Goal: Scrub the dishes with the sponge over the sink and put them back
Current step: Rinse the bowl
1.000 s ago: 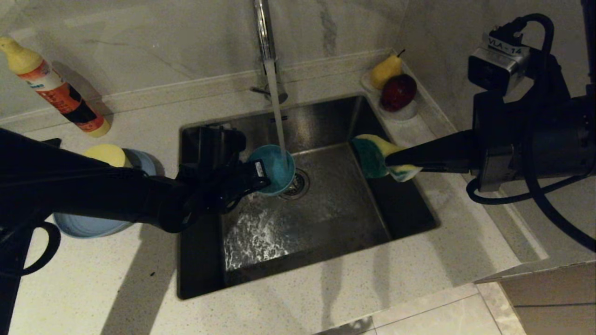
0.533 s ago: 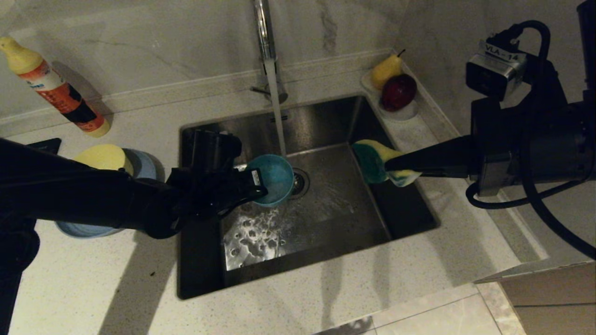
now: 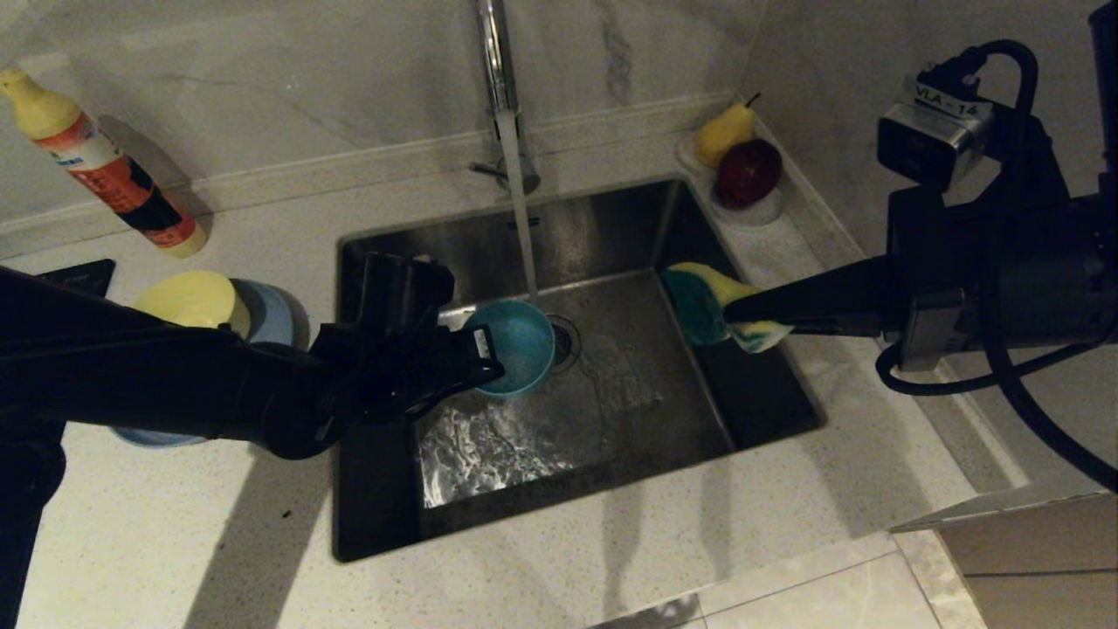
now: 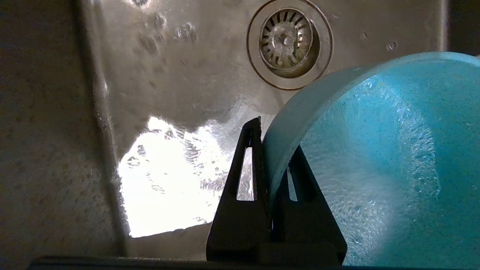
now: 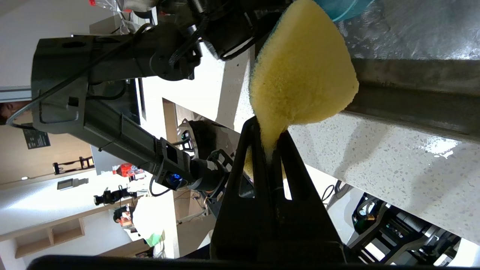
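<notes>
A: Right, the left tool [image 3: 476,354] is clamped on the rim of the teal-blue bowl [image 3: 520,345], one finger inside the wall and one outside, holding it over the sink [image 3: 611,411] just left of the drain, centre of the frame.

B: And the water?

A: The stream from the tap [image 3: 493,52] falls just past the bowl's upper edge; whether it clips the rim I can't tell. The bowl's mouth tips toward the right of the frame.

B: Toward the sponge [image 3: 712,306], then.

A: Exactly. The right tool [image 3: 742,314] is squeezed tight on one end of the sponge, which hangs at centre right above the sink's right wall. Its long axis runs roughly left to right in frame, green face turned left at the bowl.

B: So the gap between them?

A: Apart, with the drain between. I'd judge the right arm is the one to close it, leftward into the bowl's open mouth.

B: The other dishes?

A: The pale yellow bowl [image 3: 192,297] and light-blue plate [image 3: 271,314] wait on the bench [image 3: 218,542] at the left.
</notes>
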Motion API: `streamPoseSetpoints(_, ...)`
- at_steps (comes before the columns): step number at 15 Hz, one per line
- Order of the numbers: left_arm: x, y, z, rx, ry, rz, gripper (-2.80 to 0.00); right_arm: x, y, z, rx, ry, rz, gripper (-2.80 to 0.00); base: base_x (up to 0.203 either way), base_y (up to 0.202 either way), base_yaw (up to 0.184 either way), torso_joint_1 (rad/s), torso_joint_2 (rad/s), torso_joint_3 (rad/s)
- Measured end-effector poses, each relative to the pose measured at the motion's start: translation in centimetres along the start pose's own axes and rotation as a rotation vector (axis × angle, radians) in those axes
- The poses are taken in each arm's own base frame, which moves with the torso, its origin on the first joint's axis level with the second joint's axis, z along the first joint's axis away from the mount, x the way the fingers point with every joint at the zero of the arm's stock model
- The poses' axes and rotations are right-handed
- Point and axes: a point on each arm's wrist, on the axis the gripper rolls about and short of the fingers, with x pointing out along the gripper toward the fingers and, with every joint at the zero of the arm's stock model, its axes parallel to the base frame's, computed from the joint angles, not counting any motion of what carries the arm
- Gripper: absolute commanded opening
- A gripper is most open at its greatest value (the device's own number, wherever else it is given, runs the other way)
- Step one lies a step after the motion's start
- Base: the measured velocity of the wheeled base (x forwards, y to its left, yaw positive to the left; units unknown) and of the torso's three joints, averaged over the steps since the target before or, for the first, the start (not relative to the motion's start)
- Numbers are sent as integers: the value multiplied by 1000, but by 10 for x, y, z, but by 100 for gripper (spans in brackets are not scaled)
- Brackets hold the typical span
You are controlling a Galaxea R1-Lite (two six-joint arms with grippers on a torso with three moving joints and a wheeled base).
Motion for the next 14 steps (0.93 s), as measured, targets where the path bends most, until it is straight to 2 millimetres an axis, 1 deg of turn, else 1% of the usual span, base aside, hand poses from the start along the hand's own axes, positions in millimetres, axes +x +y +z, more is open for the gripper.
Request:
streamPoseSetpoints(6,13,-5,-2,-17,-6,1,-280,3,-4,-3,1,-5,2,-280,0,0,0,0,0,0)
streamPoseSetpoints(9,17,-8,1,-35,-19,-2,-280,4,-7,-3,2,-9,-1,-280,0,0,0,0,0,0)
streamPoseSetpoints(12,17,-7,1,-34,-14,1,-280,3,-7,-3,3,-11,-2,-280,0,0,0,0,0,0)
streamPoseSetpoints(14,11,-5,-1,-31,-6,5,-280,1,-6,-3,1,-14,0,-280,0,0,0,0,0,0)
